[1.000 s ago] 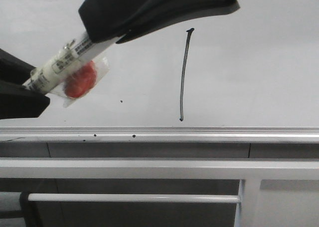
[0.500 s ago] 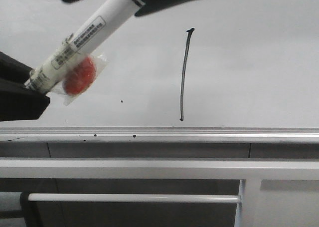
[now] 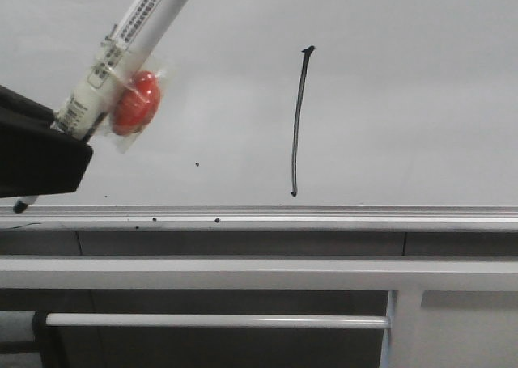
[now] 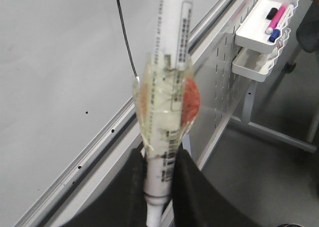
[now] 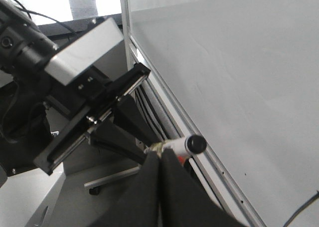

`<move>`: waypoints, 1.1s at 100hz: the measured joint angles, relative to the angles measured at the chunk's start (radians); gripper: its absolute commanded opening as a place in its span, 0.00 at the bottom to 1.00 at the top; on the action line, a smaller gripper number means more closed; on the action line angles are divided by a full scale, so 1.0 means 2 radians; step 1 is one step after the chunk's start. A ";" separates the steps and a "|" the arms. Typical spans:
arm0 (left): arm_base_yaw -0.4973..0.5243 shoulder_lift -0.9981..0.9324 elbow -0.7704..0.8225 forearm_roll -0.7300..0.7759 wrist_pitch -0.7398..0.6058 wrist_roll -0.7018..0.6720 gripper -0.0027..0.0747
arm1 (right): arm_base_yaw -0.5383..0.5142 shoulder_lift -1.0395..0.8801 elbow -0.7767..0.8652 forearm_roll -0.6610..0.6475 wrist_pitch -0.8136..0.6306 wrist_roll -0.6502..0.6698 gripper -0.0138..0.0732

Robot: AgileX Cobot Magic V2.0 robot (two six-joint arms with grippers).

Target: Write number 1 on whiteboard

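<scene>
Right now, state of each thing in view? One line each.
number 1: drawn on the board, one full stroke with a flag at its top.
whiteboard: upright, marked, a few black specks.
marker: held by the left gripper, red piece taped on.
left gripper: shut on the marker.
right gripper: shut, nothing between its fingers.

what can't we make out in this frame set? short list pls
- Marker: its upper end is cut off by the front view's top edge.
- Marker label print: blurred in the left wrist view, too small in front.
- Left gripper: fingers clamp the marker, their bases leave the picture's lower edge.
- Right gripper: absent from front view; its wrist view shows shut fingers.
- Tray contents: absent from front view.
</scene>
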 measured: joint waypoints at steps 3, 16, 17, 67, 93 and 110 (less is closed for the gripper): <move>0.000 0.000 0.000 0.000 -0.001 -0.005 0.01 | 0.000 -0.010 0.010 -0.001 -0.003 0.000 0.09; 0.000 0.000 0.000 -0.002 -0.010 -0.027 0.01 | 0.000 -0.043 0.061 -0.002 -0.029 -0.001 0.09; 0.000 0.000 0.000 -0.002 -0.012 -0.027 0.01 | 0.000 -0.047 0.064 -0.002 -0.031 -0.001 0.09; 0.135 0.000 0.099 -0.154 -0.214 0.028 0.01 | 0.000 -0.140 0.177 -0.001 -0.101 -0.001 0.09; 0.161 0.000 0.151 -0.269 -0.300 0.090 0.01 | 0.000 -0.141 0.182 -0.001 -0.103 -0.001 0.09; 0.161 0.018 0.173 -0.295 -0.353 0.096 0.01 | 0.000 -0.141 0.182 0.000 -0.103 -0.001 0.09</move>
